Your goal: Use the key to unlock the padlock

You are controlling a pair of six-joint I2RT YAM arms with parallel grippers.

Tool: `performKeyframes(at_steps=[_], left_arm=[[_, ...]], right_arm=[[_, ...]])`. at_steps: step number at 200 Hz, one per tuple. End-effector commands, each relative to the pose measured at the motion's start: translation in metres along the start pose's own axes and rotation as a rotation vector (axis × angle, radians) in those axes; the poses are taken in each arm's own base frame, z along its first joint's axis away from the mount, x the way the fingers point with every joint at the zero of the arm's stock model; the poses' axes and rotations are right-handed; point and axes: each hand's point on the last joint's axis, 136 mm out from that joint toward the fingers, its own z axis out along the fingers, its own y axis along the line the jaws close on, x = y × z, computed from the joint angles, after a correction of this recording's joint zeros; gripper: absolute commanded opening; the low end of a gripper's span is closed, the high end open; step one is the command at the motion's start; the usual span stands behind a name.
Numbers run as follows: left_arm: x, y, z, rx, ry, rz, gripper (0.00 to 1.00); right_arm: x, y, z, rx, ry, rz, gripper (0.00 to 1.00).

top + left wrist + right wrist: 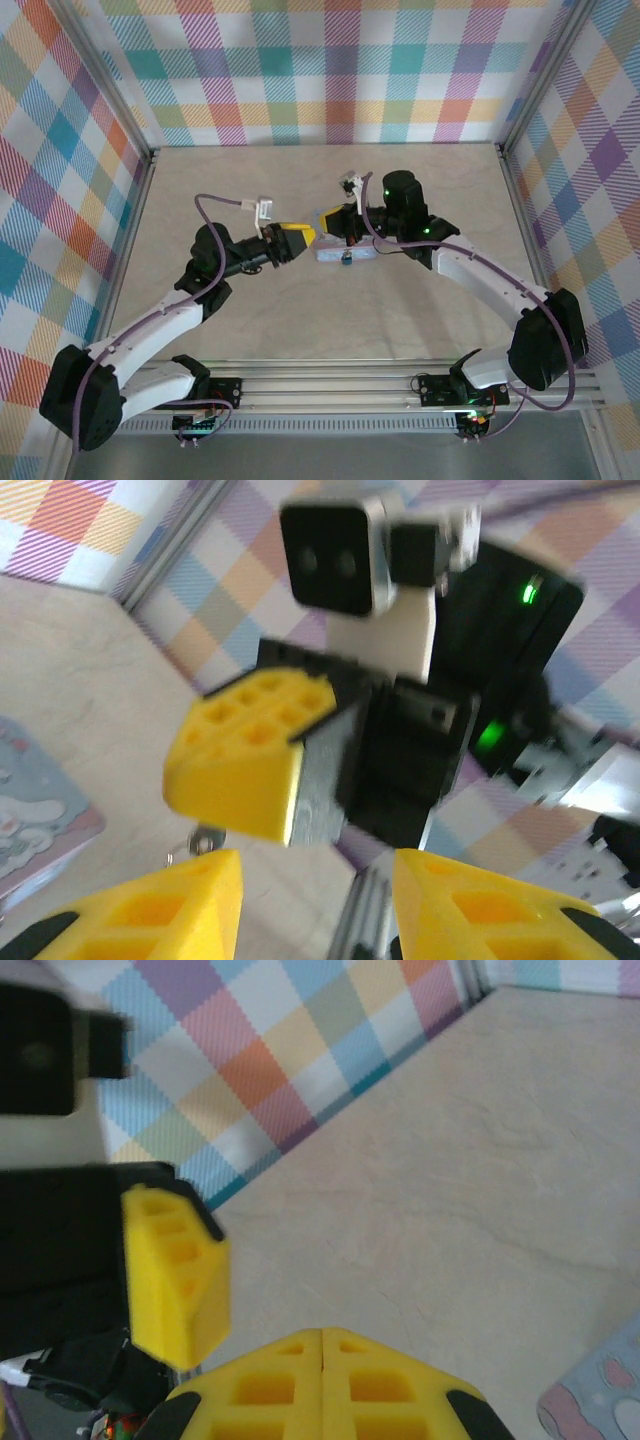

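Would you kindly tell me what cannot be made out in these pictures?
Top external: anything between the left gripper and right gripper is too small, covered by them.
Left wrist: blur leaves the metal ring unidentifiable.
Right wrist: the shut fingers hide any held thing; the frame edge cuts the pastel box.

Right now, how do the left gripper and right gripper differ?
Jaws: the left gripper has a clear gap between its yellow fingers, while the right gripper has its fingers pressed together with nothing visible between them.
Pose: in the top view the left gripper points right and the right gripper points left, so their tips are close together.
Shared: both have yellow fingers on black bodies, and both are over the middle of the table.
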Motion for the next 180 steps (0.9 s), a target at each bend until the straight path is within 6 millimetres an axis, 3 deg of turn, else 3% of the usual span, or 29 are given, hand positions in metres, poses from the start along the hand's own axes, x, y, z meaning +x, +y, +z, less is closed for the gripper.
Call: performKeyframes(at_steps=[1, 24, 66, 180], left_arm=[[-0.012, -0.028, -0.004, 0.172, -0.042, -0.07, 0.41], [-0.011, -0.024, -0.002, 0.177, -0.044, -0.064, 0.39], [-0.001, 0.003, -0.002, 0.105, -0.055, -0.08, 0.37], [-0.014, -0.006, 0.011, 0.167, -0.056, -0.066, 0.34]], right_arm=[[-0.034, 0.034, -0.012, -0.139, -0.133, -0.109, 0.0], [-0.038, 0.035, -0.012, -0.169, -0.141, -0.038, 0.0], [-0.039, 0.033, -0.012, -0.197, -0.166, 0.044, 0.0], [-0.036, 0.038, -0.01, -0.227, -0.148, 0.079, 0.0]])
